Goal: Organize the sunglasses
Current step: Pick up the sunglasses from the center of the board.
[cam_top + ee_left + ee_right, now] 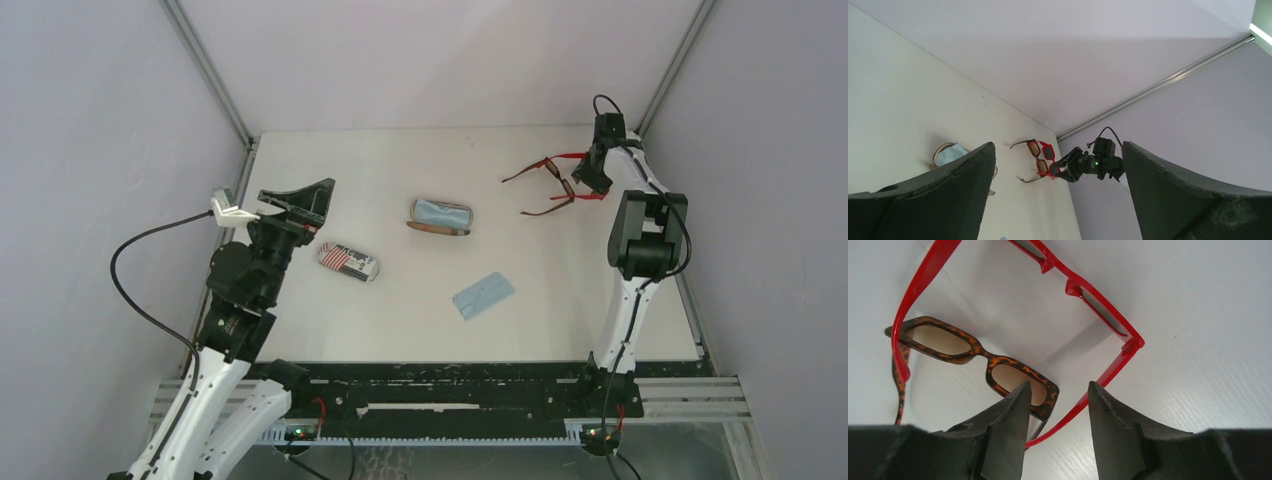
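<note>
Two pairs of sunglasses lie overlapping at the table's back right corner. The red sunglasses (572, 156) (1047, 151) (1075, 287) have dark lenses and spread temple arms. The tortoise-brown sunglasses (558, 184) (1034, 148) (983, 357) lie inside the red temples. My right gripper (588, 178) (1064, 170) (1059, 390) is low over them, jaws partly apart astride one red temple arm, with a gap on each side of it. My left gripper (297, 195) (1058, 145) hangs wide open above the table's left side with nothing in it.
A flag-print case (347, 261) lies shut near the left arm. An open brown case (440, 217) holding a light blue cloth sits mid-table. Another light blue cloth (483, 295) lies nearer the front. The right wall and a corner post (668, 70) stand close behind the right gripper.
</note>
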Robot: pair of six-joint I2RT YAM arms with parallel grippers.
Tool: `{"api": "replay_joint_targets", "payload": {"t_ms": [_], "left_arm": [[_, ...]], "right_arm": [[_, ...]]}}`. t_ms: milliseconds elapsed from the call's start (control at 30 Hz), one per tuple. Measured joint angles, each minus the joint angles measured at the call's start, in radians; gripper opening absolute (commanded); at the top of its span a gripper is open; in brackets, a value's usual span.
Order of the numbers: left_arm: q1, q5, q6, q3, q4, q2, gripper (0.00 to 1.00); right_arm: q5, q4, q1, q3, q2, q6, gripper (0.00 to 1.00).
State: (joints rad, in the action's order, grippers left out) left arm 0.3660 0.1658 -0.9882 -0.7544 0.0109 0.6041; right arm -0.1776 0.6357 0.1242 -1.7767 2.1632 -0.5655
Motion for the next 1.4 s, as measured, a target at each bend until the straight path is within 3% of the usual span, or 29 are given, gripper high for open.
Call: {"api": "replay_joint_targets", "payload": {"t_ms": [367, 600, 733, 967, 1400], "left_arm": [[0.000, -0.016, 0.032, -0.019, 0.001, 0.015, 1.00], [0.000, -0.019, 0.032, -0.019, 0.001, 0.018, 1.00], [0.000, -0.027, 0.039, -0.019, 0.001, 0.021, 1.00], [0.000, -0.039, 0.064, -0.019, 0.003, 0.025, 1.00], [0.000, -0.037, 0.077, -0.019, 0.041, 0.029, 1.00]], "right_arm": [[-0.008, 0.137, 0.001, -0.084, 0.054, 0.067, 0.30], [-0.004, 0.147, 0.017, -0.072, 0.051, 0.080, 0.16], [-0.005, 0.138, 0.030, -0.009, 0.027, 0.084, 0.14], [0.016, 0.078, 0.063, 0.133, -0.063, 0.079, 0.41], [0.014, -0.013, 0.079, 0.160, -0.123, 0.045, 0.48]]}}
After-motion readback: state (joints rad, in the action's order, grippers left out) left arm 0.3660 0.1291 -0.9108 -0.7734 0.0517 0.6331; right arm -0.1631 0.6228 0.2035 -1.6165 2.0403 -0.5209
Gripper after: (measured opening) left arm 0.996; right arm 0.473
